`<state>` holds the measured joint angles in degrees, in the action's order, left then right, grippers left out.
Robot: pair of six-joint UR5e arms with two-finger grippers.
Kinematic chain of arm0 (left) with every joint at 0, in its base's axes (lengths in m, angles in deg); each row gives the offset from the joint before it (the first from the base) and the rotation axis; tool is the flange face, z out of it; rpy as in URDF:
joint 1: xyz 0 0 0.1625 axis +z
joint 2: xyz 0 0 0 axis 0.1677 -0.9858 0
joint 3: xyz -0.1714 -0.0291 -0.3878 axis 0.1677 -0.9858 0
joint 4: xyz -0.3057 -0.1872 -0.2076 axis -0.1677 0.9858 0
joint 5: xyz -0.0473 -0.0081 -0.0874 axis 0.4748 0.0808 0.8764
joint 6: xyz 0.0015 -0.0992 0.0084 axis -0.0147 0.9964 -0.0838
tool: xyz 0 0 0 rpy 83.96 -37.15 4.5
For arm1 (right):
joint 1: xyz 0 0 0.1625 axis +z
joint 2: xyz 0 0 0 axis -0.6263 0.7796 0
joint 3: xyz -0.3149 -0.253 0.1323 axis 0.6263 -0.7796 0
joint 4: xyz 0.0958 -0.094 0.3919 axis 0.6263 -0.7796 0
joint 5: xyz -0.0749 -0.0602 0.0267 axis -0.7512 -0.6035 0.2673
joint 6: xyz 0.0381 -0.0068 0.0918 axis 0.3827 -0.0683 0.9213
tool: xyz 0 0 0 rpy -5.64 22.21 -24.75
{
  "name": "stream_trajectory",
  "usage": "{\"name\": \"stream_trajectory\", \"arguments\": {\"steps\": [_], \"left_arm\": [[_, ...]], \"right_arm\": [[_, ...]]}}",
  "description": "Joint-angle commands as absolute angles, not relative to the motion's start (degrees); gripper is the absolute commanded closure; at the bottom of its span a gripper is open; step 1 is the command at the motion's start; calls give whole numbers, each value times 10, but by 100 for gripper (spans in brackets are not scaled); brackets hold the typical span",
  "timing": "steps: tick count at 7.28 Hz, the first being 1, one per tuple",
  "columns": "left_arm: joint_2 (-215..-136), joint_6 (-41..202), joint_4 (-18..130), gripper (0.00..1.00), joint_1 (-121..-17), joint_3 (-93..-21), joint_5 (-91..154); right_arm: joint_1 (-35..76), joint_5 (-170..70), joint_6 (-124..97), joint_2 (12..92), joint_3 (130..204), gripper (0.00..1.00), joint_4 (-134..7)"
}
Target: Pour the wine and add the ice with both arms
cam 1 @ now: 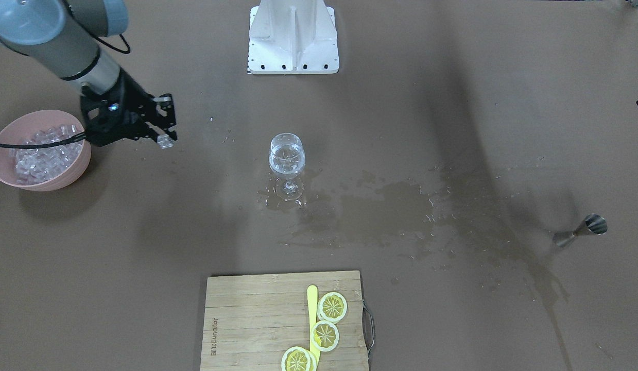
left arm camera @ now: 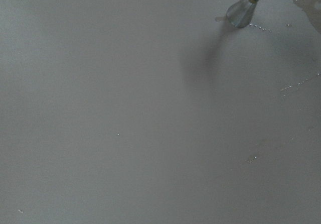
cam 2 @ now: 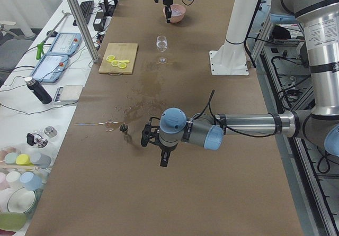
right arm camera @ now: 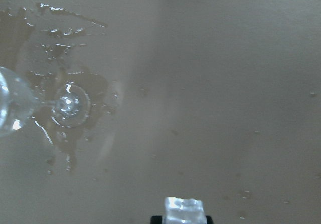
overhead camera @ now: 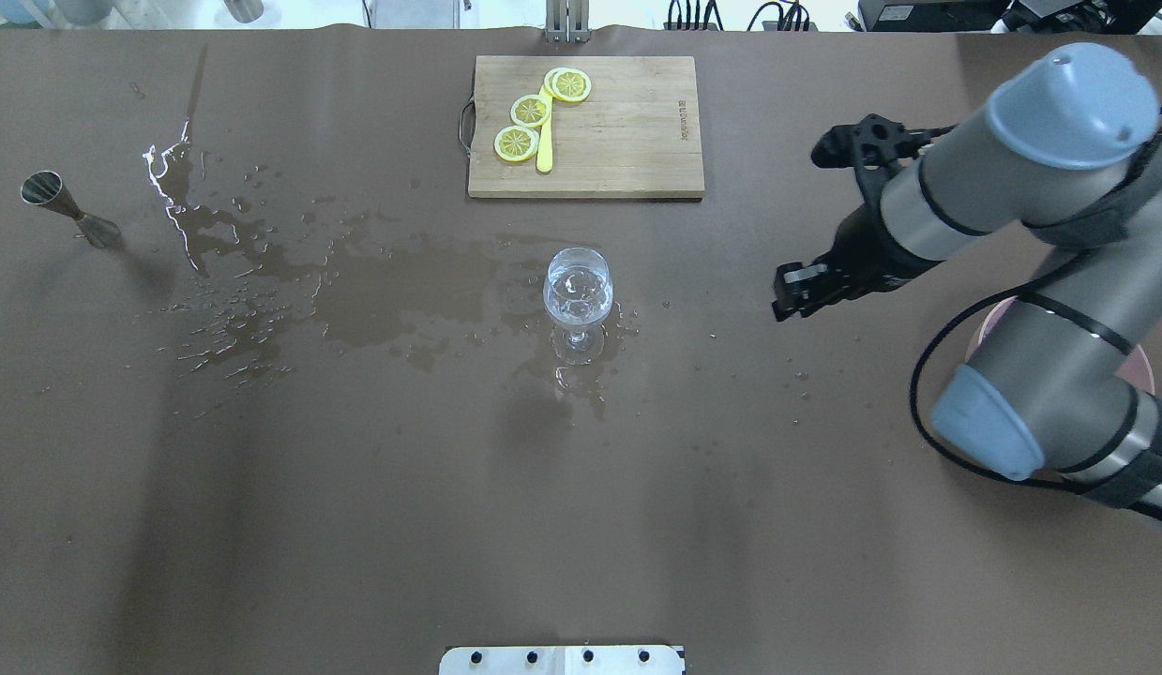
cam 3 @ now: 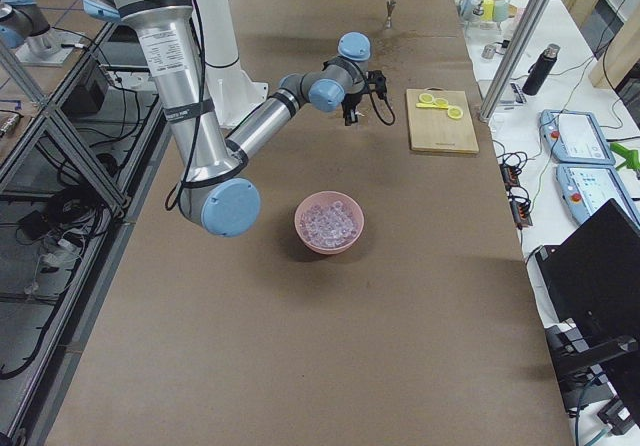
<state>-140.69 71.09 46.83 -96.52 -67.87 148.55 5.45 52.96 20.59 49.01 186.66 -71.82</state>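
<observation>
Holding cube clamped in right tool, well short of glass; left tool empty, can't tell whether open or shut. Could lose slippery cube early, or knock glass.

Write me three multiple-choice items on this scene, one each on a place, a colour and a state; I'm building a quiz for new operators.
1. Where is the bowl relative to the glass?
A. On the robot's right of it
B. On the robot's left of it
C. Touching it

2. What colour is the bowl?
A. White
B. Pink
C. Blue

3. What state is the right gripper in?
A. Open and empty
B. Shut on an ice cube
C. Shut on the glass

Answers:
1 A: it sits at the front-facing view's left, which is the robot's right.
2 B: its wall is plainly pink.
3 B: the right wrist view shows the cube clamped at the gripper's tip.
</observation>
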Motion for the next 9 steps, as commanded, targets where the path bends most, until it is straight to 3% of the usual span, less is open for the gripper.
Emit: {"name": "stream_trajectory", "arguments": {"steps": [1,3,6,7,8,9], "left_arm": [[-1411,711,469,1,-965,-672,1486],[-1411,711,469,1,-965,-673,1488],[-1411,712,469,1,-965,-677,1487],[-1411,712,469,1,-965,-676,1487],[-1411,712,469,1,-966,-677,1487],[-1411,712,469,1,-966,-679,1487]], "right_arm": [[16,482,267,357,1847,100,-806],[8,475,326,266,1767,100,-805],[7,475,341,256,1762,100,-805],[7,475,342,256,1762,51,-804],[7,475,342,255,1762,19,-805],[7,475,342,256,1762,19,-805]]}}
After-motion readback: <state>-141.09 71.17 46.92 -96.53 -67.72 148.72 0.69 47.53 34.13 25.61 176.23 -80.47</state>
